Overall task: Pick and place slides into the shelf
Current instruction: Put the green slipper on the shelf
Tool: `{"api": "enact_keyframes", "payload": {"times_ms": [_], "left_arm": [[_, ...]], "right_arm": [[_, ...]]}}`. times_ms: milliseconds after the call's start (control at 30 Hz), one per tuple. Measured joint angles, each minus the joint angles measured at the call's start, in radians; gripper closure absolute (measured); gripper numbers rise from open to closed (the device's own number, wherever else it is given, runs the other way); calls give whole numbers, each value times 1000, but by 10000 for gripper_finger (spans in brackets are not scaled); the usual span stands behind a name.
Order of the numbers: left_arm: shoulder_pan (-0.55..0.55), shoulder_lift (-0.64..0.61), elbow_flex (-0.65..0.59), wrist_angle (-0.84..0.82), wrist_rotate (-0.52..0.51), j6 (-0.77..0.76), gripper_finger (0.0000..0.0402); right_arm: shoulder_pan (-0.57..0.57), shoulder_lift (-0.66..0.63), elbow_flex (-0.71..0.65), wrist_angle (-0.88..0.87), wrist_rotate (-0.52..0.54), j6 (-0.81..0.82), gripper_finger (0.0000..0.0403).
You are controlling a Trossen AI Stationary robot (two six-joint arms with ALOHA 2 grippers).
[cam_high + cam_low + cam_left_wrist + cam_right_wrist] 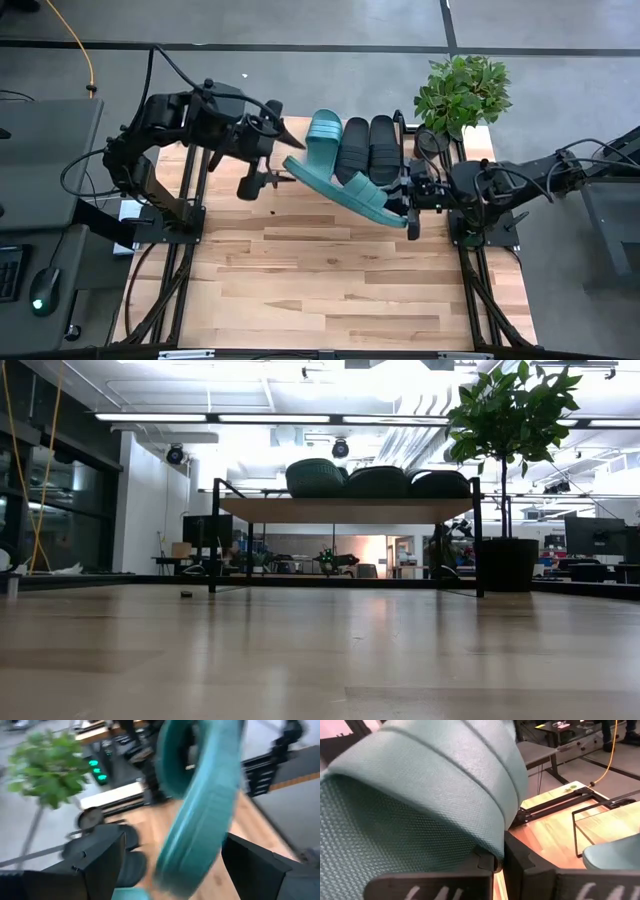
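Right gripper (412,213) is over the table (330,290), right of its middle, just in front of the shelf (400,165). Its fingers are clamped shut on one end of a teal slide (345,188). In the right wrist view the textured teal strap (420,795) fills most of the picture, pinched at the dark fingertips.

The held teal slide is off the table, slanting from the right gripper up and leftward toward the left arm — its far end reaches to just beside the left gripper (262,180). Left gripper hovers over the back-left part of the table, fingers (100,855) spread wide. In the left wrist view the teal slide passes between the two dark fingers; whether either finger touches it I cannot tell.

Behind this, on the shelf's top board: three slides lying side by side — a second teal slide (323,140) on the left, then two black slides (368,148), touching or nearly so. Low view confirms three rounded shapes along the top board (345,510), with the teal one (314,477) leftmost; the shelf's black legs stand at the far edge of the table.

Furthest back, a potted plant (460,92) stands just beside the shelf's right end. A small dark speck (186,595) lies on the table near the shelf's left leg.
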State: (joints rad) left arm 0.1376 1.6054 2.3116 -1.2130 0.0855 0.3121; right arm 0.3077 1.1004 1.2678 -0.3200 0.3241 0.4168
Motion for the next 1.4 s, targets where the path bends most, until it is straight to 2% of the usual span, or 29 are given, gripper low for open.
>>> {"api": "enact_keyframes", "payload": {"times_ms": [167,467,633,1000,1267,1400], "left_arm": [[0,0,0,-1,54,-30,94],[0,0,0,1,57,-30,104],[0,5,0,2,56,-30,150],[0,18,0,47,68,-21,267],[-1,18,0,55,75,1,325],[-1,18,0,55,74,2,342]], "right_arm": [[-12,0,0,-3,8,1,403],[-46,0,0,26,-29,-10,403],[-53,0,0,86,-47,-34,403],[-52,-2,0,88,-51,-41,403],[-53,-2,0,86,-46,-35,403],[-53,-2,0,85,-42,-39,403]]}}
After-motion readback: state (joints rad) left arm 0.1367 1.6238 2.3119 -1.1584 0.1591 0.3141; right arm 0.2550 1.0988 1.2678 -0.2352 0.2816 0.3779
